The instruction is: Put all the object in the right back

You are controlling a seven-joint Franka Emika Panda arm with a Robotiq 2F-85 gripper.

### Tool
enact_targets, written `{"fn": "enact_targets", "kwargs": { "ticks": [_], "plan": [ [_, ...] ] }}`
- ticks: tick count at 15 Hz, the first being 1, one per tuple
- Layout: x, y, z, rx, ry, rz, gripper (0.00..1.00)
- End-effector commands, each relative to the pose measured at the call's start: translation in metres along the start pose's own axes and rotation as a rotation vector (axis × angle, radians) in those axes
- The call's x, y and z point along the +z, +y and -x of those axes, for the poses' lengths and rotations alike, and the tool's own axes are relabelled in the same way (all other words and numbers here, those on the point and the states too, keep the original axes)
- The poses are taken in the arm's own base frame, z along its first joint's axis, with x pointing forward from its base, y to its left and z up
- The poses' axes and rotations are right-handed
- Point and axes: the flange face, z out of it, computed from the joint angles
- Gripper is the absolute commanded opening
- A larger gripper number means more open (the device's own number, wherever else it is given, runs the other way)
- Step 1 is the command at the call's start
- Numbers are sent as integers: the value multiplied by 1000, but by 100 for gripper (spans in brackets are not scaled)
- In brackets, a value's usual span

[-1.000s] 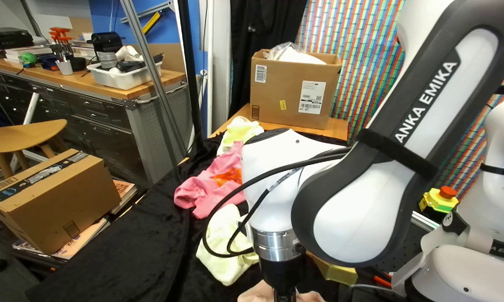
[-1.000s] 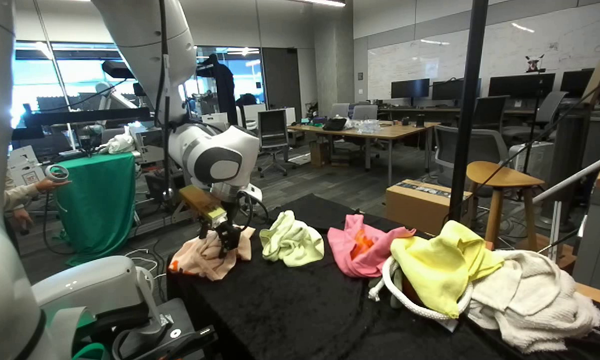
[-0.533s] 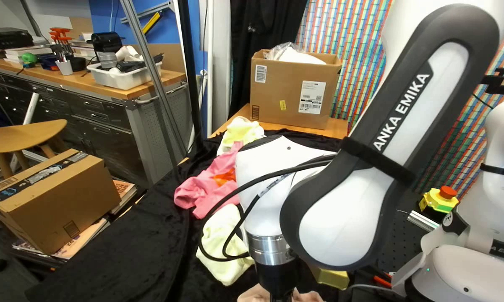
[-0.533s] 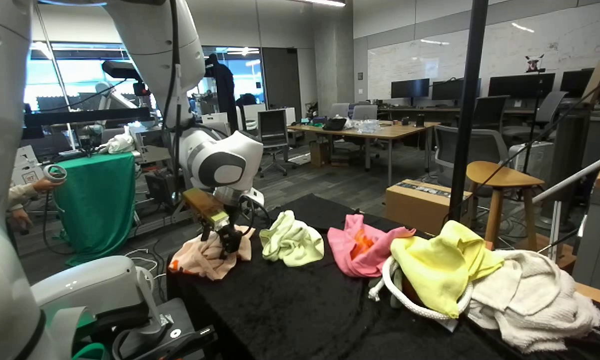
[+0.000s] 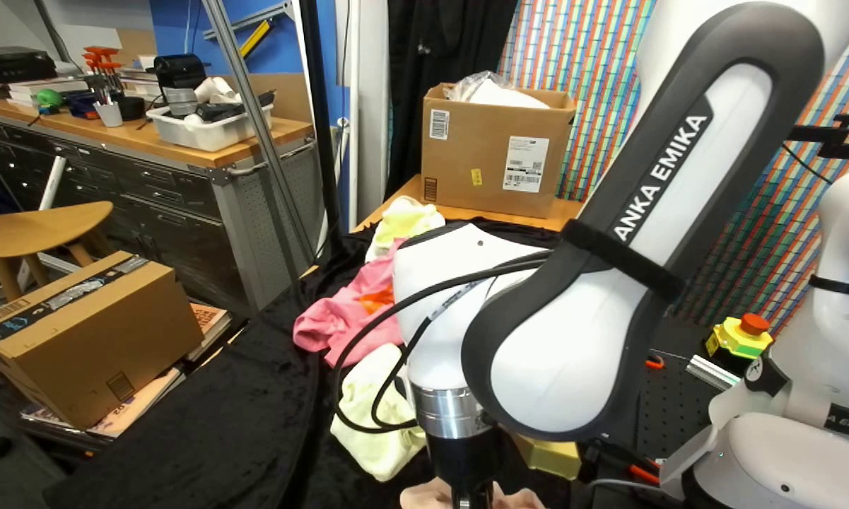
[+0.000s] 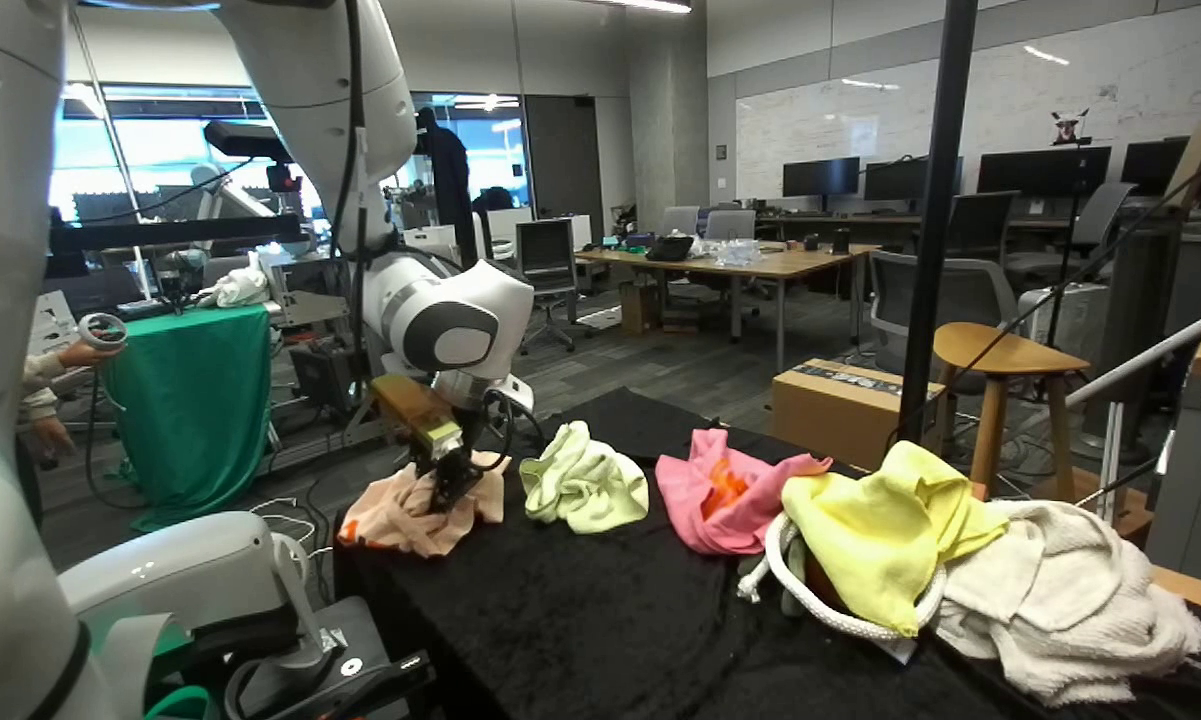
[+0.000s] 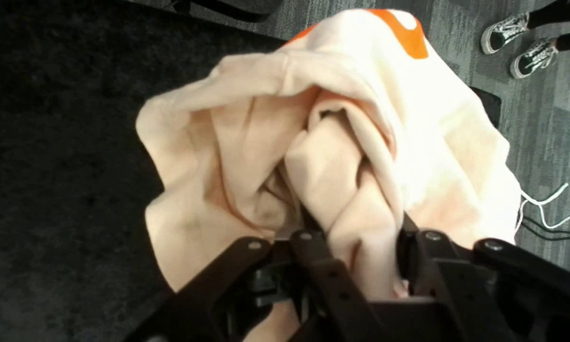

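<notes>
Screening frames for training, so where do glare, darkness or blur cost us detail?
In the wrist view, the peach cloth is bleached nearly white toward the right, the hand looks dark and slightly soft, and the black covering shows little texture; in an exterior view, the windows look washed out and the whiteboard carries bright light streaks.

Peach cloth (image 6: 405,515), orange-printed, crumpled in deep folds; pale yellow-green cloth (image 6: 585,485), rumpled, near it. Pink cloth (image 6: 728,500), also orange-printed, bunched between the pale yellow-green cloth and a white rope ring (image 6: 818,605). Yellow cloth (image 6: 885,540), draped over the ring, partly hiding it; off-white cloth (image 6: 1070,597), textured, heaped just beside.
</notes>
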Motion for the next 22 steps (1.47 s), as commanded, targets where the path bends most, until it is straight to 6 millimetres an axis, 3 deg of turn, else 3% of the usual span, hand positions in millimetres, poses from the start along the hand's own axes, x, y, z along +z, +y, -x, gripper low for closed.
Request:
{"fn": "enact_targets", "kwargs": {
  "ticks": [1,3,8,13,18,22],
  "plan": [
    [-22,-5,5,-2,3,-42,6],
    [-33,-5,8,-5,1,-63,1],
    [-60,2,14,-7,37,-122,2],
    [-96,29,23,48,121,-130,2],
    [-155,89,29,130,223,-174,2],
    [-225,160,37,165,282,-206,2]
  ]
}}
